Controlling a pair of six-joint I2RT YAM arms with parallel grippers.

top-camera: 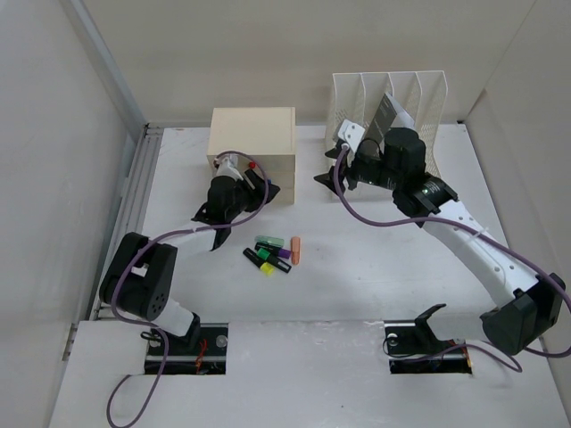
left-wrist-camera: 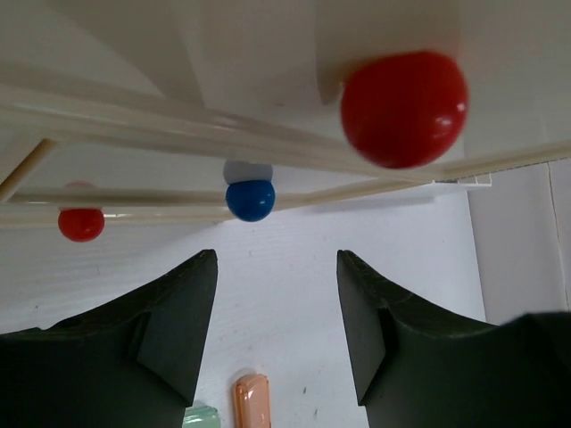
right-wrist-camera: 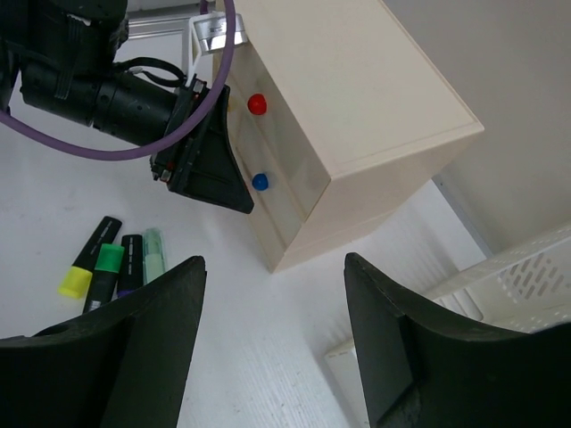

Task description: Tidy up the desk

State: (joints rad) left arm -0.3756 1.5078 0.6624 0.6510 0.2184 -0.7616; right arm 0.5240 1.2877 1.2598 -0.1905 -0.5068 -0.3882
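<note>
One desk (top-camera: 375, 285), white and matte, fills the top view from the rail (top-camera: 134, 205) on the left to the right wall. Two cutouts (top-camera: 187, 349) sit at the bottom of that view, one at each arm base. One beige box (top-camera: 252, 143) stands on the desk at upper centre-left and one white rack (top-camera: 393, 96) at upper right, the two apart.

There are two pincers. The left pincer (left-wrist-camera: 277, 260) is released: its two dark fingers stand apart over bare desk with nothing between them, pointing at the box front. The right pincer (right-wrist-camera: 275, 267) is also released, fingers spread and nothing held. In the top view it sits near the rack's lower left corner, and it faces the box.

The left wrist view shows three knobs: a large red one (left-wrist-camera: 403, 107) at upper right, a blue one (left-wrist-camera: 250, 200) at centre and a small red one (left-wrist-camera: 81, 223) at left. The right wrist view shows only one red, one blue and part of a yellow one, because the left arm covers the rest of the box front.

Highlighters (top-camera: 275, 253) lie clustered at the centre of the top view, near the box but apart from it. There seem to be five: mint, orange, and three dark ones tipped yellow, green and purple. They overlap, so the count is unsure. The right wrist view shows four at lower left, cut off by a finger. The left wrist view shows only the orange and mint ends at the bottom edge.

A grey sheet in the rack is partly hidden behind the right arm.
</note>
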